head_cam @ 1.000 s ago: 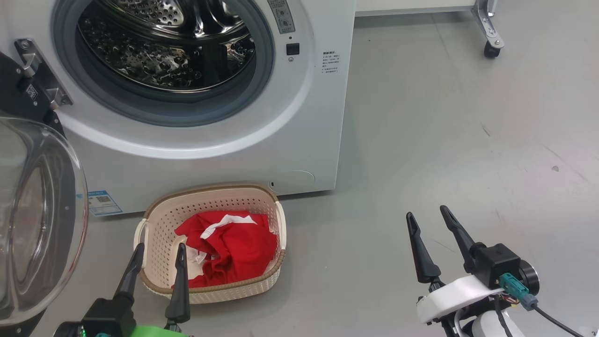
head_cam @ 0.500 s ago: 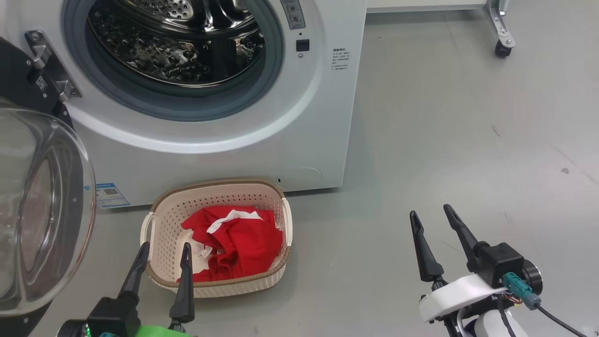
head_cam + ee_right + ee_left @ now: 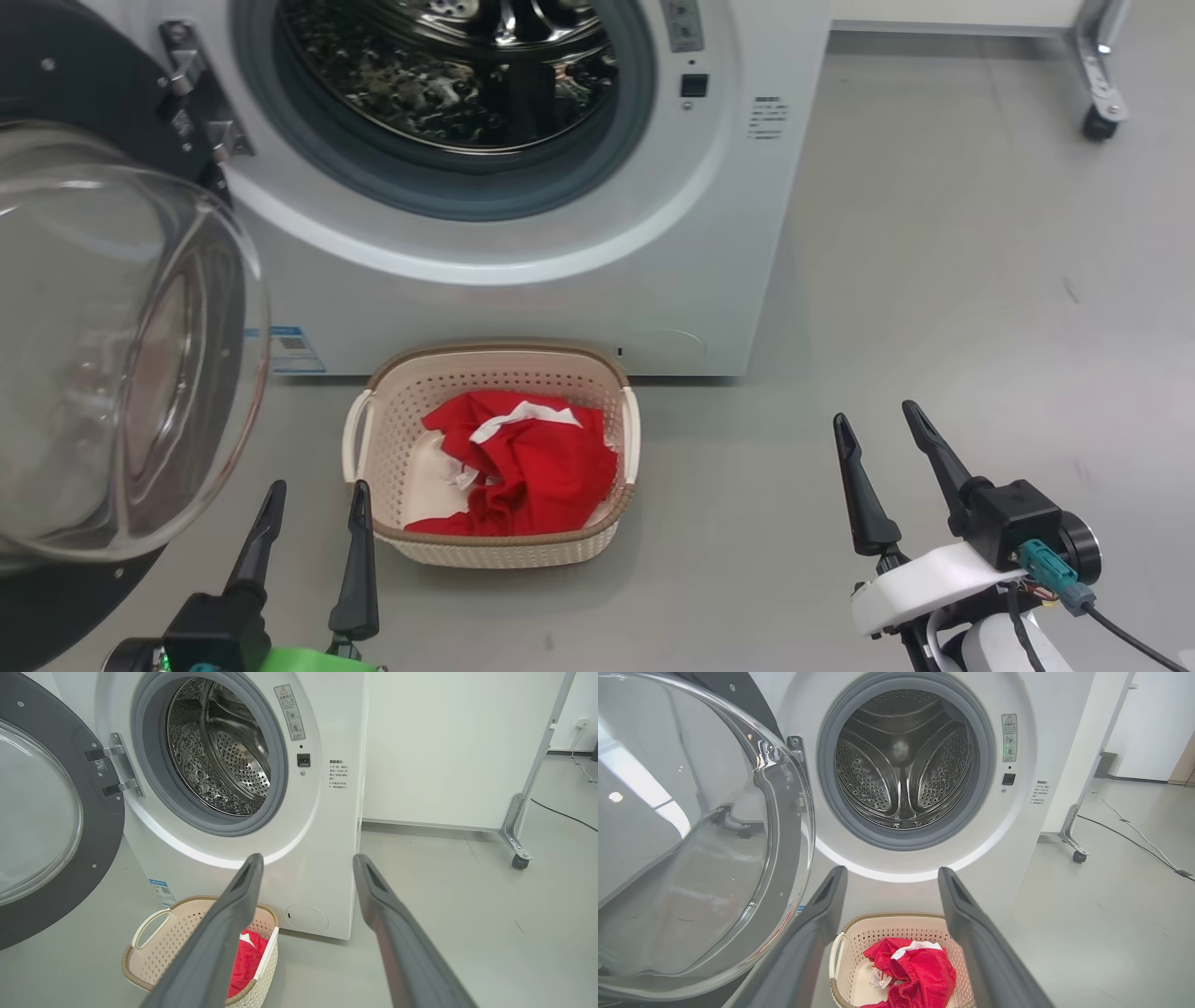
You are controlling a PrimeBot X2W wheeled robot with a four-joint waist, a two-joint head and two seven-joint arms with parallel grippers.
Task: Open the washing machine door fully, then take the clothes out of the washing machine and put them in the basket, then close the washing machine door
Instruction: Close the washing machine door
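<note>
The clothes (image 3: 541,467) lie in the basket (image 3: 495,347), which sits on the floor just in front of the washer (image 3: 523,308). The drum (image 3: 448,75) looks empty, so the step left is judged to be shutting the door (image 3: 121,345).

In the head view the door stands swung wide at 10 o'clock from the left end effector (image 3: 317,490), with its hinge (image 3: 201,103) at the door's 1 o'clock. The left end effector, jaws apart and empty, hangs near the door's lower rim. The right end effector (image 3: 876,415), also apart and empty, is well off at the basket's 3 o'clock.

The left arm is nearer. The push would likely land on the door's free side, far from the hinge, swinging it toward 1 o'clock.
</note>
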